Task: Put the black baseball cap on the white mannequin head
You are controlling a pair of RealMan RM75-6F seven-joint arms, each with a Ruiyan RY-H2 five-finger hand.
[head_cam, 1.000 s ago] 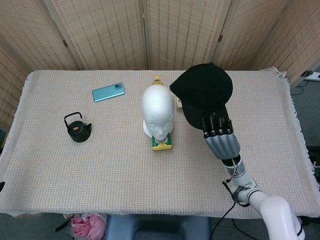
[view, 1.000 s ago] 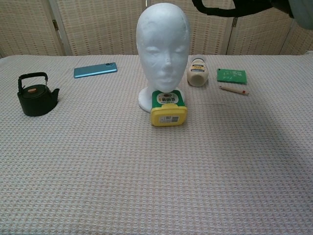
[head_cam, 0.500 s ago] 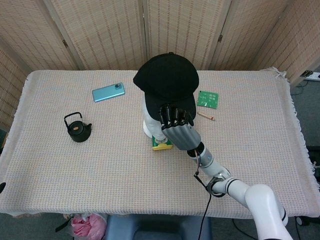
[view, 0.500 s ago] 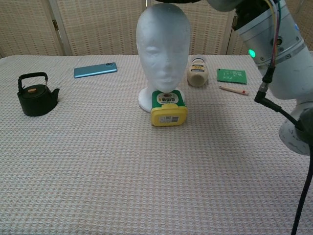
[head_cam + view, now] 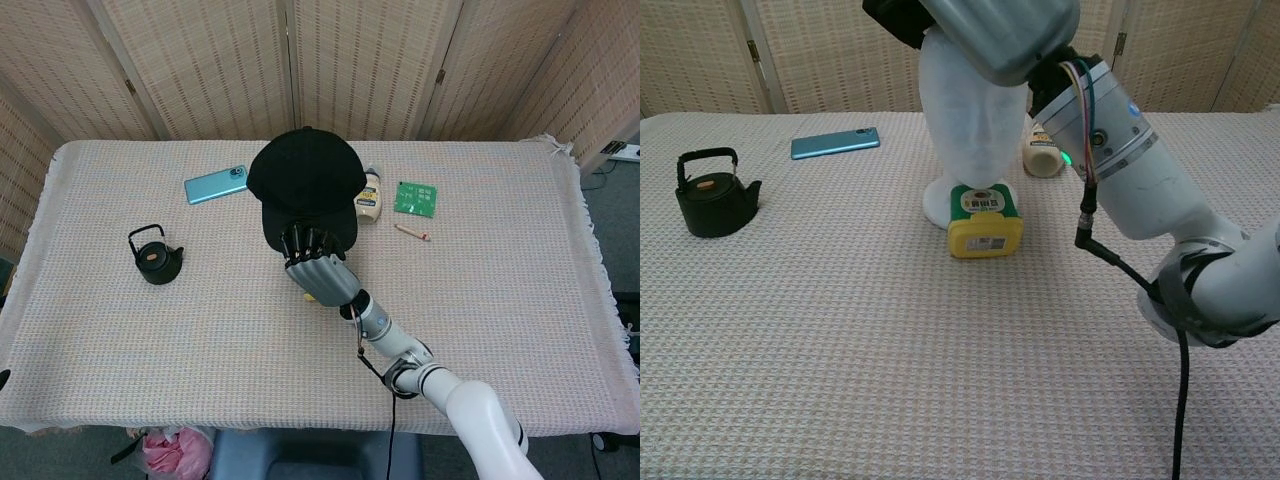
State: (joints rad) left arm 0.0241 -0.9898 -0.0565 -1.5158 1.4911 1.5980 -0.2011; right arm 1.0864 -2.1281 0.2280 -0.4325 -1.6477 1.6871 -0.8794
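Seen from the head view, the right robot hand (image 5: 318,268) grips the cap (image 5: 303,185) by its brim, holding it directly over the mannequin head, which it hides. From the chest view, the mannequin head (image 5: 965,120) stands behind a yellow tub (image 5: 984,221), the cap's edge meeting its crown, likely mid-seating.

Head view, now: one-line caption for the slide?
Right robot hand holds the black baseball cap by its brim over the white mannequin head, with teapot and phone to the left.
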